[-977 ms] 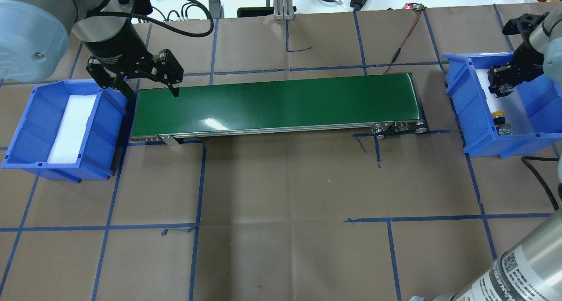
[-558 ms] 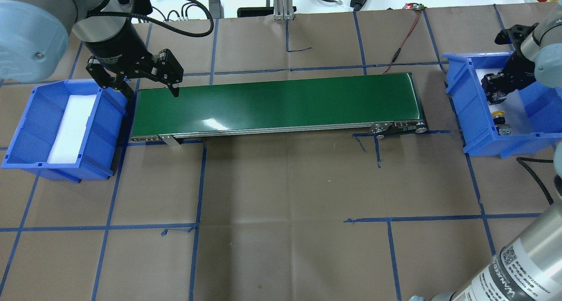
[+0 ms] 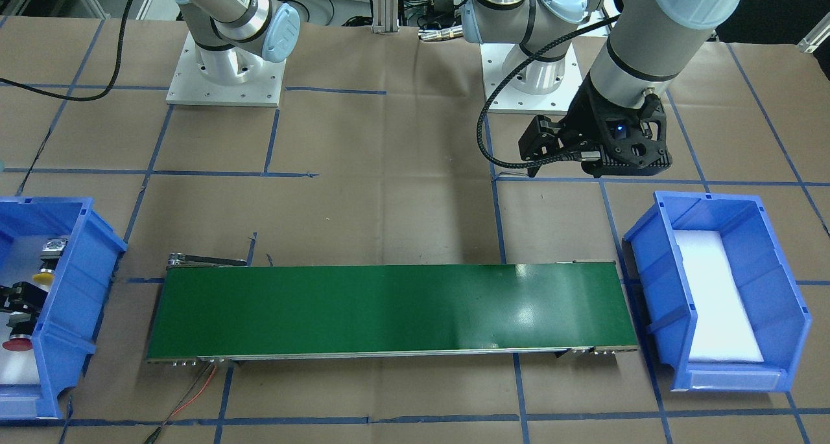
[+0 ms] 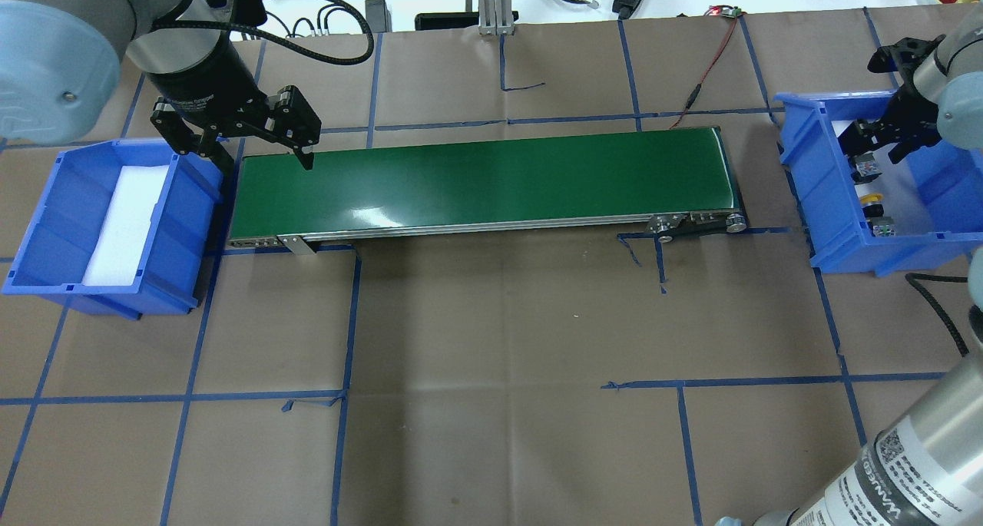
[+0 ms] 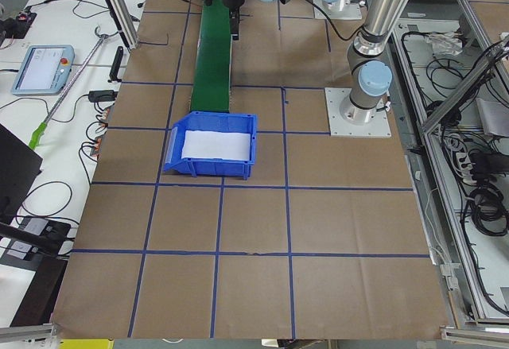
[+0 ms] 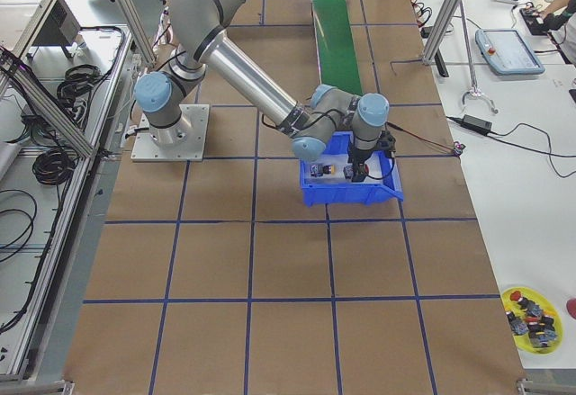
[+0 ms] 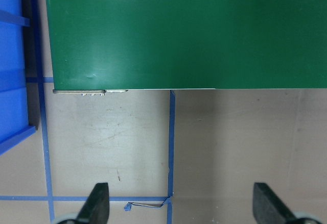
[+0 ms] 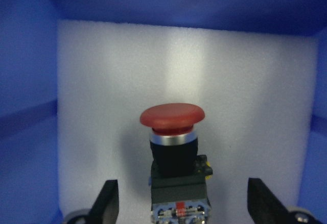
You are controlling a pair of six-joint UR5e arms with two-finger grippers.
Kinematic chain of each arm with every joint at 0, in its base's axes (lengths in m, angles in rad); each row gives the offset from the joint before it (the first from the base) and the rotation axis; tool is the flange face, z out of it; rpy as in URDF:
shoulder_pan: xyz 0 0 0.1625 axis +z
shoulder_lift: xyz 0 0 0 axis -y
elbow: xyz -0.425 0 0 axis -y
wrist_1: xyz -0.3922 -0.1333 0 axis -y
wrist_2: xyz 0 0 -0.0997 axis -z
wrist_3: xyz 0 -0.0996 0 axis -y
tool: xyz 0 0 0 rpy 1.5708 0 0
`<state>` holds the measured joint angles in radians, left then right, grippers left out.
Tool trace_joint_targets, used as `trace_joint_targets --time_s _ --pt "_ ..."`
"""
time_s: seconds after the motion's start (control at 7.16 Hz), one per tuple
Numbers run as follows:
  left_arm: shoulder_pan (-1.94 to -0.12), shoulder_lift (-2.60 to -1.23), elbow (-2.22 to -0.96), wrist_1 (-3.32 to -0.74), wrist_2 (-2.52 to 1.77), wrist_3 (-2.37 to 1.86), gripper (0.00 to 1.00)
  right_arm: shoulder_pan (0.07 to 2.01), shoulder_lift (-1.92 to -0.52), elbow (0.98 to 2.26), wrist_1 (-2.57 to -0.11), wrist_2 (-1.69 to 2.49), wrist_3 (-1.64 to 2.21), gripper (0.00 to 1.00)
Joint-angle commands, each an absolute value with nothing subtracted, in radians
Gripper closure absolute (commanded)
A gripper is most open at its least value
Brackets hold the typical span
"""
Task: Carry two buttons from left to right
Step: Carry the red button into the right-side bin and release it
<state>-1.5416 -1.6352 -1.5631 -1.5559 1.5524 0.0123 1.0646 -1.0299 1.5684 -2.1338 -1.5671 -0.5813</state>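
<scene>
The red button (image 8: 172,119) lies on the white foam of the right blue bin (image 4: 806,165), its grey base (image 4: 866,167) toward the robot. My right gripper (image 8: 184,203) stands open around it, fingers well apart and not touching it; the same gripper (image 4: 878,146) is low inside the bin. The red cap (image 3: 16,345) shows at the bin's far end. The yellow button (image 4: 873,198) lies beside it in the same bin, also seen as a yellow cap (image 3: 42,277). My left gripper (image 4: 265,160) hangs open and empty over the table beside the conveyor's left end.
The green conveyor belt (image 4: 484,180) runs between the bins and carries nothing. The left blue bin (image 4: 46,226) holds only white foam. A red wire (image 4: 710,57) runs from the belt's far right corner. Blue tape lines cross the brown table.
My right gripper has shifted a little inside the right bin and opened, leaving the red button on the foam. The left arm has not moved.
</scene>
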Motion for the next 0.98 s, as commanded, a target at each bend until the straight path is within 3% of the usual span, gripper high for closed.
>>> trace_joint_targets --time_s 0.0,0.56,0.84 --pt "-1.542 -1.635 -1.563 -1.557 1.552 0.012 0.00 1.065 -1.066 1.566 -2.132 -1.568 -0.577 0.01" --pt "-1.542 -1.635 -1.563 -1.557 1.552 0.012 0.00 1.081 -1.369 1.568 -1.973 -1.526 -0.574 0.00" --pt "-1.542 -1.635 -1.563 -1.555 1.552 0.012 0.00 1.165 -1.468 1.571 -1.945 -1.506 -0.330 0.00"
